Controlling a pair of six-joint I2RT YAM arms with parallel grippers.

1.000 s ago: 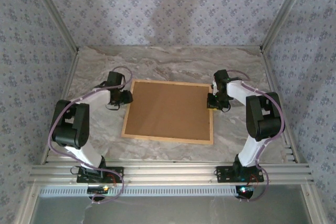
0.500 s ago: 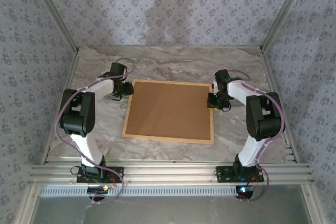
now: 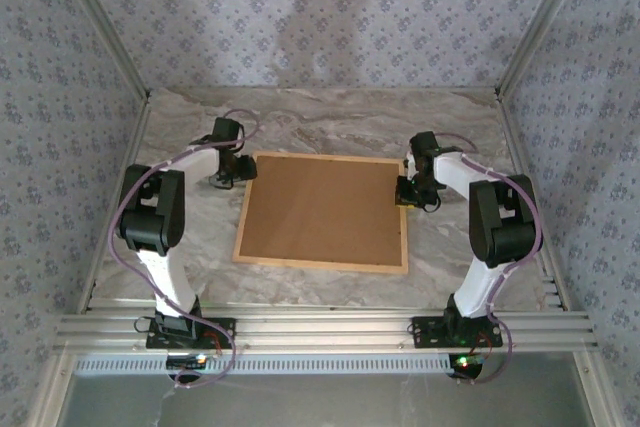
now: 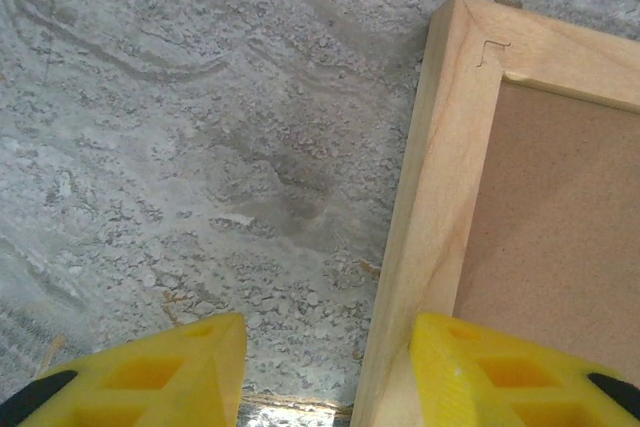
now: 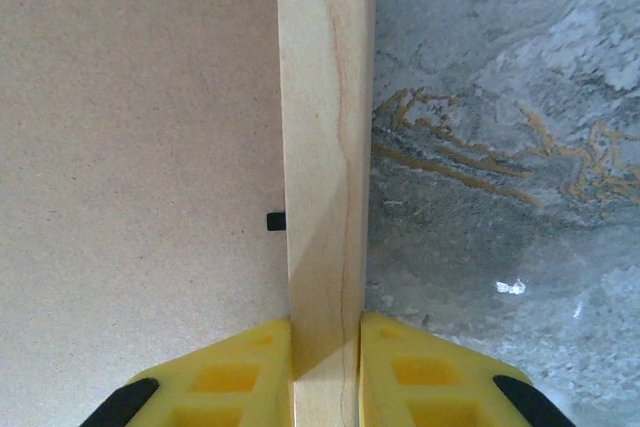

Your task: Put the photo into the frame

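Right fingers point(image 5: 230, 377) pinch frame point(image 5: 325, 147) rail; left fingers point(image 4: 170, 367) spread, empty; grey marble tabletop point(image 4: 200, 147), floral walls point(image 3: 320, 17).

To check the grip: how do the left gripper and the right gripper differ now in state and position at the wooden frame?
The right gripper is shut on the frame, its rail pinched between both fingers; the left gripper is open and grips nothing. The right gripper sits at the frame's right rail, the left gripper near its far left corner, one finger over the marble table. Both have yellow fingers.
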